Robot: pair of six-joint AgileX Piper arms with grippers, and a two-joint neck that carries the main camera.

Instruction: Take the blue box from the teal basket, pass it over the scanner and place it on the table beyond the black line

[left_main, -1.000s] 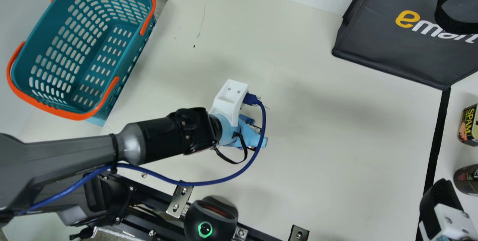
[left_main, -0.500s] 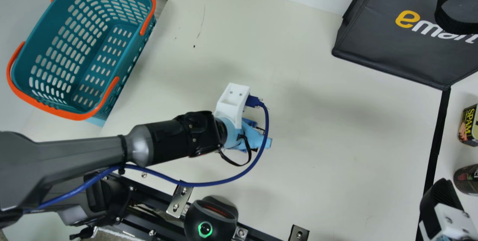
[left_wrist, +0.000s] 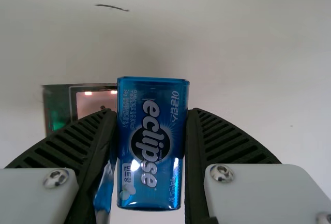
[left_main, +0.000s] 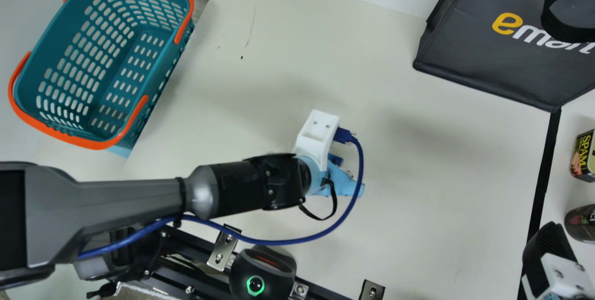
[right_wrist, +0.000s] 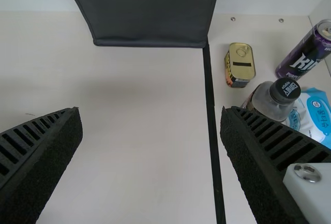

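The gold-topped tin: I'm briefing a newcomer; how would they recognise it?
Find the dark bag; a black line runs from its corner. Just past it sits the tin, boxy with a pull ring; the purple can and black-lidded jar are round.

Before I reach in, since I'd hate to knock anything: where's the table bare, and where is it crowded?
Bare table lies between the left gripper and the black line, and between the teal basket and the black bag. Beyond the line it is crowded: tin, jar, purple can and packet sit close. The right gripper hangs by the line.
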